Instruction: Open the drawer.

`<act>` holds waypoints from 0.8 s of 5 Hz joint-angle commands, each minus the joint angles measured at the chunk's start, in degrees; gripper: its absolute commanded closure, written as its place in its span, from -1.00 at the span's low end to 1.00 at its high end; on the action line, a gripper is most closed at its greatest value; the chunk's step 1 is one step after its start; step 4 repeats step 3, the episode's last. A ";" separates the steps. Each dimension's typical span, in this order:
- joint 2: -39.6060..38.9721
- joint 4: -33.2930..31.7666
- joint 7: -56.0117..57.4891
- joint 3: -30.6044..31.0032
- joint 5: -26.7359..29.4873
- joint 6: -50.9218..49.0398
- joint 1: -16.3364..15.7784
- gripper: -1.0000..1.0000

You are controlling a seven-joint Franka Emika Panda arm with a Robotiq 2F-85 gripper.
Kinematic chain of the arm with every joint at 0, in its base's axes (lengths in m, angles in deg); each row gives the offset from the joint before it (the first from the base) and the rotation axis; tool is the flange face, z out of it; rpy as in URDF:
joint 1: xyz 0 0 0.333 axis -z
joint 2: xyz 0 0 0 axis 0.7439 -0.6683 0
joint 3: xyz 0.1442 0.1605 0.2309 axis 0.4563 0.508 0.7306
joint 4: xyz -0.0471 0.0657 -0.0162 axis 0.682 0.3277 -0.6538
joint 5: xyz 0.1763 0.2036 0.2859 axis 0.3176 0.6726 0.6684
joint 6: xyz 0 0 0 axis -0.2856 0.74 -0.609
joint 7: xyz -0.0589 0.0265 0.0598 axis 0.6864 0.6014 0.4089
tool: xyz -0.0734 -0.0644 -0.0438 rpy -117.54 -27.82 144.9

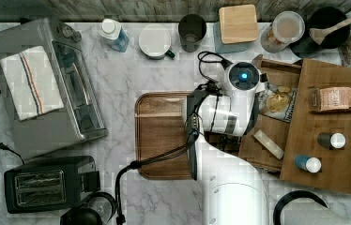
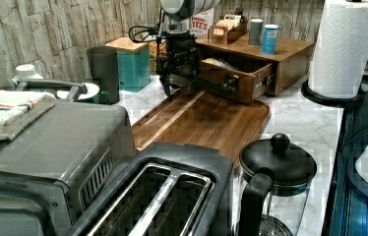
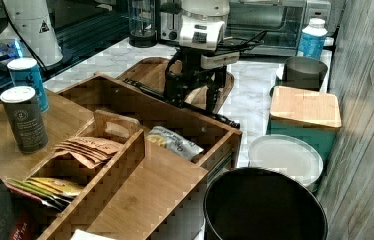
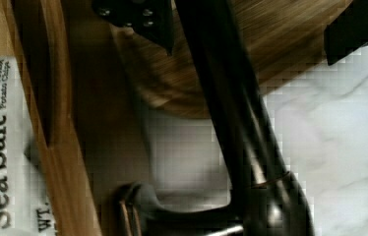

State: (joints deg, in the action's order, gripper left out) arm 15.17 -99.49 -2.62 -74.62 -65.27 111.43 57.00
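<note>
The medium-brown wooden drawer (image 3: 125,102) stands pulled well out of its countertop cabinet (image 1: 333,136), with a bag of sea salt chips (image 3: 175,141) lying inside. Its long black bar handle (image 4: 231,108) runs along the drawer front (image 2: 231,81). My gripper (image 4: 246,24) points down at that handle, one finger (image 4: 138,19) on each side of the bar with a gap between them and the bar, so it is open. The same gripper (image 2: 177,81) hangs just above the dark tray in the left view. From the top view my wrist (image 1: 223,117) covers the handle.
A flat dark-wood tray (image 1: 159,136) lies right in front of the drawer. A teal box with a wooden lid (image 3: 302,115), a white plate and a dark cup stand by the wall. A paper towel roll (image 2: 344,44), kettle (image 2: 275,162), toaster and toaster oven (image 1: 47,84) ring the counter.
</note>
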 commanded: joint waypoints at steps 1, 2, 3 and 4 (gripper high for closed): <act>0.37 11.70 -8.48 8.93 1.39 -2.57 -10.17 -1.00; 0.55 10.22 -6.06 8.90 1.67 1.10 -9.91 -1.00; -1.00 11.86 -10.05 6.94 -1.19 2.93 -12.67 -1.00; -1.00 11.86 -10.05 6.94 -1.19 2.93 -12.67 -1.00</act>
